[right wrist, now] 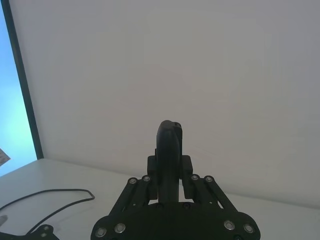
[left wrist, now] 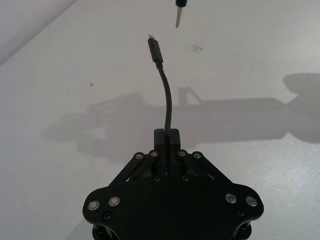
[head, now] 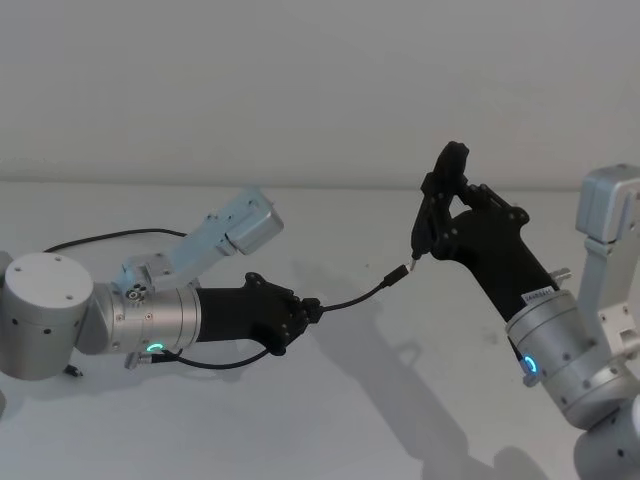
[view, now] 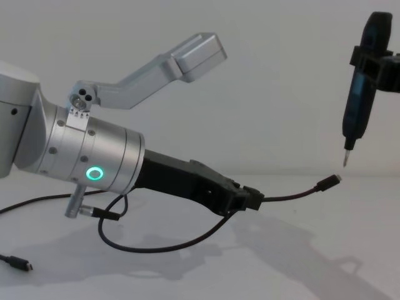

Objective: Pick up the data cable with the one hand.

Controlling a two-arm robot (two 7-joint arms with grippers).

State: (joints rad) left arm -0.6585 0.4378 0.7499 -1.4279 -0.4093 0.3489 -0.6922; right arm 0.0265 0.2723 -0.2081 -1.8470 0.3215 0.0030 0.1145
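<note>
Left claw (head: 312, 310), head view: clenched on the data cable (head: 356, 296), plug end jutting ahead toward the right claw (head: 440, 205), clamped on a pen tool (head: 452, 160). Left wrist view: cable axis in line with the claw. Chest view: slack looping down behind, plug aloft.

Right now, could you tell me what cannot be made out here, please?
- Data cable: rear run, cut by the chest view's left edge.
- Left tool: pad contact on cable, hidden by its own body, chest view.
- Black pen: tip, hidden behind right tool, right wrist view.
</note>
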